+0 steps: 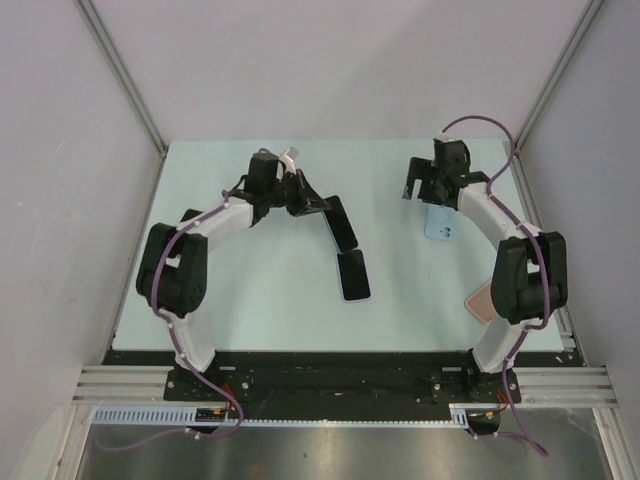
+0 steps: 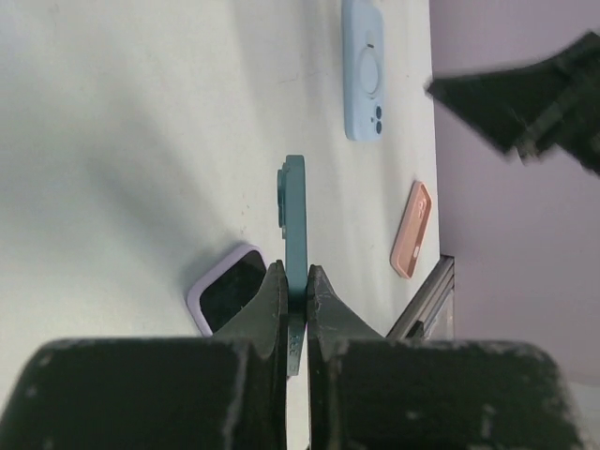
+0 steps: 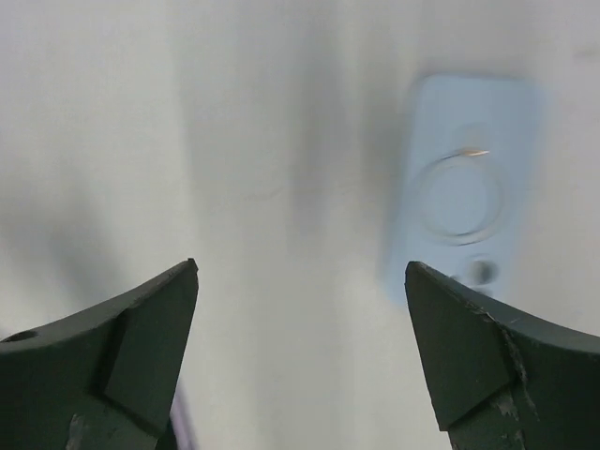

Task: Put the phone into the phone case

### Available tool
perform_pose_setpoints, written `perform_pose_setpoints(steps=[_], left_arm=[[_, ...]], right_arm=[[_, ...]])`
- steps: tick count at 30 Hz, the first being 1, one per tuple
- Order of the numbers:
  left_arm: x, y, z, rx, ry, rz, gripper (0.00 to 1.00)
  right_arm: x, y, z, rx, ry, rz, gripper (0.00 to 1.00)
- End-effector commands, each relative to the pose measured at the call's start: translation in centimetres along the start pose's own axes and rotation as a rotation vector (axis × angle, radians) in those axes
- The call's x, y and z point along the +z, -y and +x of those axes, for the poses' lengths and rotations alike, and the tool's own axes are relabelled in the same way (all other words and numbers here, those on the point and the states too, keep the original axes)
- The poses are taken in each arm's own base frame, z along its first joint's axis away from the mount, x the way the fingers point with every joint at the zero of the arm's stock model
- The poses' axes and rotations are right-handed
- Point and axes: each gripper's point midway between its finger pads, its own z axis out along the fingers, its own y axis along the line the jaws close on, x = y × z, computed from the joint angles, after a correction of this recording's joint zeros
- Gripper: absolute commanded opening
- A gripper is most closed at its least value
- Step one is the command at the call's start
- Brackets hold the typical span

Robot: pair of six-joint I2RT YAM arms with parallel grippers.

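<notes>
My left gripper (image 1: 316, 205) is shut on the near end of a dark teal phone case (image 1: 340, 222) and holds it on edge above the table. In the left wrist view the case (image 2: 296, 220) runs edge-on out of the closed gripper (image 2: 295, 274). A phone with a black screen and a lavender rim (image 1: 353, 275) lies flat just below the case, and also shows in the left wrist view (image 2: 228, 288). My right gripper (image 1: 418, 188) is open and empty at the back right; its wrist view shows the gripper (image 3: 301, 270) wide apart over the table.
A light blue case (image 1: 440, 222) lies back-up by the right gripper, seen blurred in the right wrist view (image 3: 464, 187) and in the left wrist view (image 2: 363, 66). A pink case (image 1: 482, 300) lies at the right edge beside the right arm's base. The pale table (image 1: 250, 290) has walls around it.
</notes>
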Motion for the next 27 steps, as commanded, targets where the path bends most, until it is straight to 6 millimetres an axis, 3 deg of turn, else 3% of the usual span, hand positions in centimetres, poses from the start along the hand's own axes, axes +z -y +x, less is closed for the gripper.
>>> perform_pose_setpoints(steps=[1, 4, 5, 6, 7, 8, 10, 12, 20, 27], left_arm=[[-5.4, 5.1, -0.5, 0.151, 0.0, 0.065, 0.0], [-7.5, 5.4, 1.2, 0.194, -0.032, 0.04, 0.0], [-8.5, 5.4, 1.8, 0.225, -0.029, 0.034, 0.0], [-9.0, 5.0, 2.6, 0.223, -0.045, 0.02, 0.0], [-9.6, 4.9, 2.9, 0.227, -0.047, 0.014, 0.0], [-10.3, 4.8, 3.8, 0.239, -0.055, 0.012, 0.0], [-11.0, 4.7, 4.5, 0.24, -0.056, 0.012, 0.0], [-11.7, 4.6, 5.6, 0.243, -0.063, 0.022, 0.0], [-12.6, 3.2, 7.7, 0.242, -0.093, 0.008, 0.0], [-12.9, 2.8, 8.2, 0.241, -0.096, 0.004, 0.0]], right_arm=[[0.5, 8.8, -3.0, 0.032, 0.028, 0.403, 0.95], [2.5, 11.2, -2.0, -0.008, -0.073, 0.482, 0.97], [2.8, 10.8, -3.6, -0.02, -0.052, 0.471, 0.97], [3.2, 11.0, -3.7, -0.046, -0.071, 0.462, 0.97], [4.4, 11.9, -2.4, -0.055, -0.136, 0.478, 0.98], [4.4, 11.7, -4.0, -0.058, -0.111, 0.472, 0.98], [5.6, 13.2, -3.0, -0.061, -0.177, 0.495, 0.98], [6.1, 13.6, -3.8, -0.05, -0.178, 0.485, 0.98], [9.5, 14.8, -1.3, -0.031, -0.287, 0.418, 0.95], [11.3, 14.1, -0.6, -0.002, -0.315, 0.33, 0.91]])
